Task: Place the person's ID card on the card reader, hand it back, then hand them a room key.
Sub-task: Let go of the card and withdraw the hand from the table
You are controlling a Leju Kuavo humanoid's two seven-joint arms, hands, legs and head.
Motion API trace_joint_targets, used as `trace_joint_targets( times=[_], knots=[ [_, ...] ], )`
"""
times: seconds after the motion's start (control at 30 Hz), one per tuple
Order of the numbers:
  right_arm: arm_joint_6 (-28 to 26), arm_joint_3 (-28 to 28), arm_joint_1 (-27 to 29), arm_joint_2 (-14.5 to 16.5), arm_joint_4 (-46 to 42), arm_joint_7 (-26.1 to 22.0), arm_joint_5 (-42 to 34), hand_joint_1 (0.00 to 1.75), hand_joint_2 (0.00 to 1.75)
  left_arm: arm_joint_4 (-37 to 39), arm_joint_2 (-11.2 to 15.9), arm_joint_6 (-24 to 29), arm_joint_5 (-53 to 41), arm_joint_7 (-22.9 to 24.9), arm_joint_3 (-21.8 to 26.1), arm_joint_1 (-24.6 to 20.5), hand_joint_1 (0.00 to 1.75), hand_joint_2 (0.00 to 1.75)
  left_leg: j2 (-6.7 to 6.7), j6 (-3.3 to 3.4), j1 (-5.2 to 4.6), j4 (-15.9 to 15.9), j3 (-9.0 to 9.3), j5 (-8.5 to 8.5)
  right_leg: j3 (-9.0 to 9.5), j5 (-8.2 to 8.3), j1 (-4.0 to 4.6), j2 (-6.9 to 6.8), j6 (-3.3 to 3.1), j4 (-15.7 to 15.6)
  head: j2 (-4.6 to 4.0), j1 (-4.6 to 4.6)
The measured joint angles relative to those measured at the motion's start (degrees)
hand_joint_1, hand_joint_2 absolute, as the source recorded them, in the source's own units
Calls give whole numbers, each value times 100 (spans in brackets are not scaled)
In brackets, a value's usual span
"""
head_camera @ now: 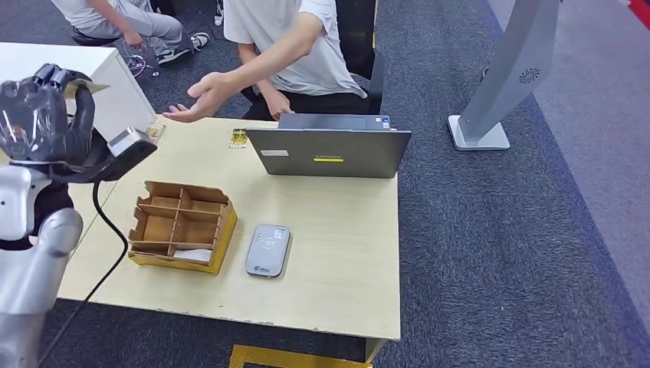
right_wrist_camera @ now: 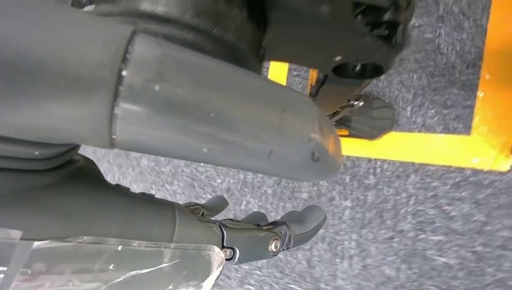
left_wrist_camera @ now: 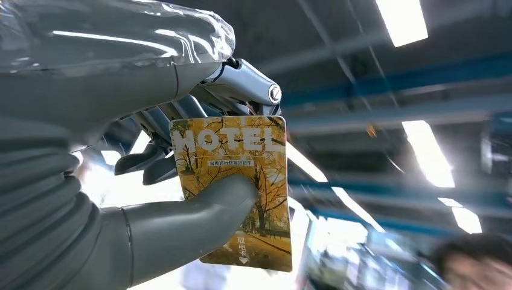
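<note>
Looking from the head, we see our left hand [head_camera: 46, 111] raised beside the table [head_camera: 337, 230], the person's hand [head_camera: 195, 98] waiting open. At the left wrist, the thumb pinches the room key [left_wrist_camera: 238, 187], thin, stiff, probably slippery; we hold its middle. The right hand [right_wrist_camera: 253, 232] hangs empty, fingers loose.

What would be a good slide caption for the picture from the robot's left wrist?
The left hand pinches a yellow hotel key card between thumb and fingers, raised toward the ceiling lights.
</note>
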Motion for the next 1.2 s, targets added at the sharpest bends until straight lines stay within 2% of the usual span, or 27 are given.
trace_joint_targets(
  times=[0.13, 0.23, 0.43, 0.6, 0.73, 0.87, 1.2],
  knots=[
    [43, 222, -155, 49, -27, 161, 124, 0, 0, 1570, -84, 152, -628, 150, -361, -1338, 175, 175, 19, -1, 0, 0, -3, 4, -7, 14, 0, 20, 0, 3, 0, -2],
    [49, 314, -184, 73, -39, 186, 139, 0, 0, 2375, -149, 204, -691, 163, -560, -1922, 175, 175, 32, -1, -1, -1, -5, 4, -11, 16, 0, 35, 0, 3, 0, -2],
    [62, 329, -192, 78, -43, 187, 138, 0, 0, 3165, -245, 312, -800, 243, -733, -2380, 175, 175, 33, 0, -1, -1, -16, 2, -24, 14, 0, 38, -1, 2, 0, -3],
    [54, 329, -192, 78, -43, 179, 91, 0, 0, 3612, -352, 478, -746, 246, -776, -2528, 175, 175, 35, 0, -1, -1, -18, 2, -25, 14, 0, 39, 0, 2, 0, -3],
    [48, 329, -191, 78, -44, 185, 81, 0, 0, 3816, -413, 462, -706, 246, -799, -2563, 0, 175, 34, -1, 0, -1, -18, 2, -25, 15, 0, 38, 0, 2, 0, -3],
    [40, 329, -188, 85, -45, 204, 60, 0, 0, 4032, -480, 294, -545, 299, -800, -2628, 0, 175, 34, -1, 0, -1, -18, 3, -25, 15, 0, 38, 0, 2, 0, -3],
    [-6, 329, -230, 158, -45, 248, 51, 0, 0, 4630, -546, 270, -379, 387, -799, -2962, 0, 175, 33, -1, 0, -2, -21, 2, -25, 15, 0, 38, 0, 3, 0, -3]
  ],
)
